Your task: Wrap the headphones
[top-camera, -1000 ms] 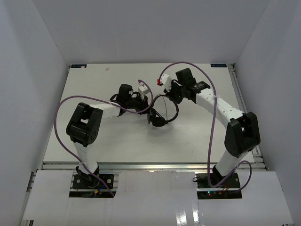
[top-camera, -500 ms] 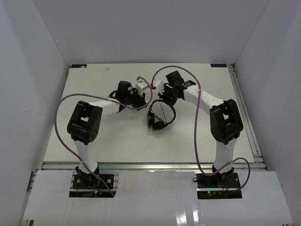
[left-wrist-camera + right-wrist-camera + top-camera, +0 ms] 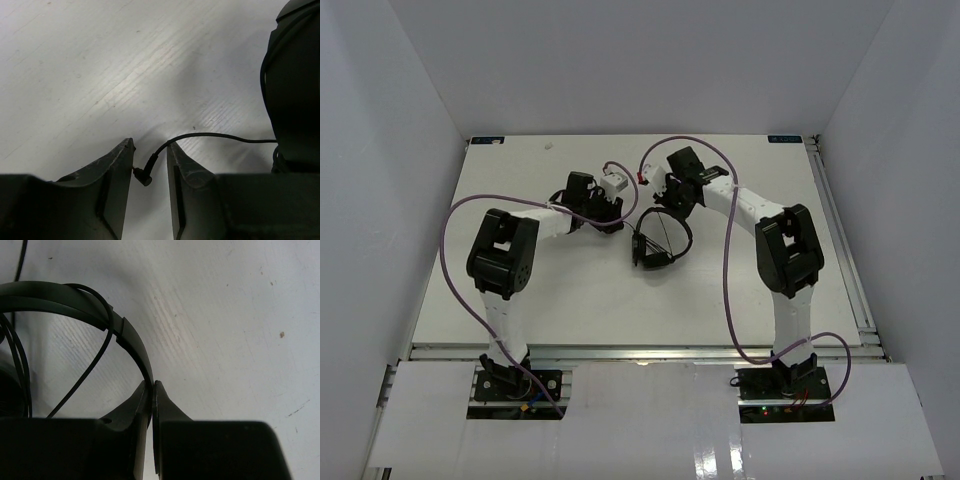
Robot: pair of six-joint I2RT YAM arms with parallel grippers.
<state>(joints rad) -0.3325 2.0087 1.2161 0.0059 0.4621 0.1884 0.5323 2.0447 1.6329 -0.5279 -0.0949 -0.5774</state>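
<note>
Right gripper point(image 3: 151, 390) pinches the headband point(image 3: 60, 295) of the headphones point(image 3: 660, 240), which lie on the table point(image 3: 570, 290) just ahead of it. Left gripper point(image 3: 150, 160) is parted, the plug point(image 3: 144, 176) between its fingers, the cord point(image 3: 210, 135) running off to its right.

table point(image 3: 520, 270): white and scuffed, is carrying the headphones
headphones point(image 3: 658, 248): are lying between the two grippers, headband point(image 3: 75, 300) running into the pinching right gripper point(image 3: 151, 385)
cord point(image 3: 210, 136): is trailing over the table toward the left gripper point(image 3: 150, 150), its plug point(image 3: 144, 176) sitting between the parted fingers
</note>
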